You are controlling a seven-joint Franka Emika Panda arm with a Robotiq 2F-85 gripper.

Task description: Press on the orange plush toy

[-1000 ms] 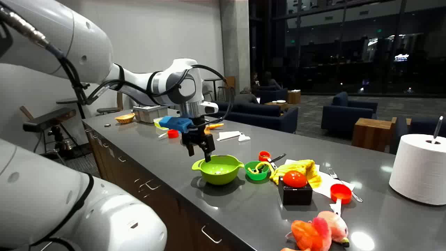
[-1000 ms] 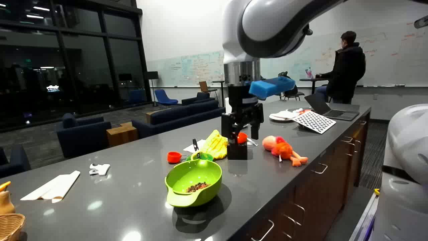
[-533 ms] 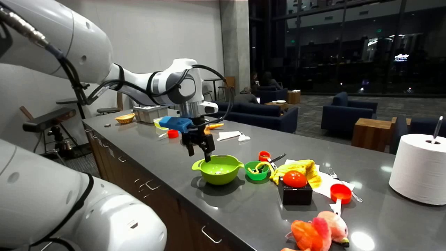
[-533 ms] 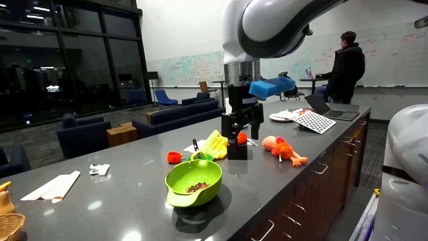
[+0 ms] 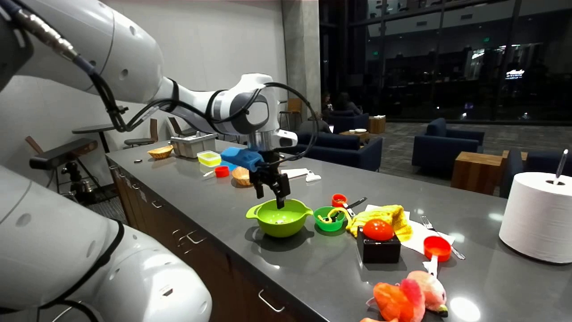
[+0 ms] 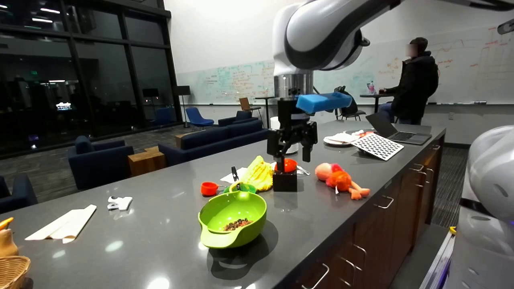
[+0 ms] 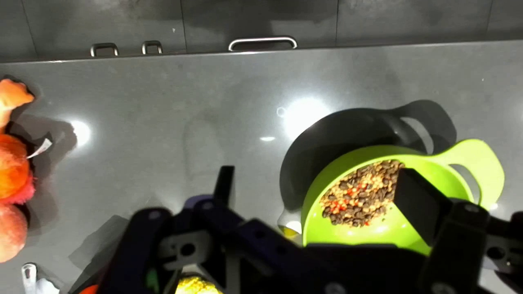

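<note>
The orange plush toy (image 5: 395, 300) lies on the counter near its front edge, at the lower right in an exterior view. It is soft and orange with red-pink patches. It also shows in an exterior view (image 6: 340, 180) and at the left edge of the wrist view (image 7: 13, 167), partly cut off. A salmon-pink plush (image 5: 428, 288) touches it. My gripper (image 5: 270, 201) is open and empty, above the counter by the lime-green bowl (image 5: 281, 226), well apart from the toy. In the wrist view, one fingertip of the gripper (image 7: 314, 172) overlaps the bowl.
A black block (image 5: 379, 250) with a shiny red-orange dome stands between bowl and toy. A green cup (image 5: 328, 223), yellow cloth (image 5: 389, 219), red measuring cup (image 5: 438, 248) and paper towel roll (image 5: 538, 219) are nearby. The bowl holds a dark and tan grain mix (image 7: 361, 194).
My gripper has moved to the right in an exterior view and away from the camera in an exterior view, mostly in the last half second. The toy and bowl have not moved.
</note>
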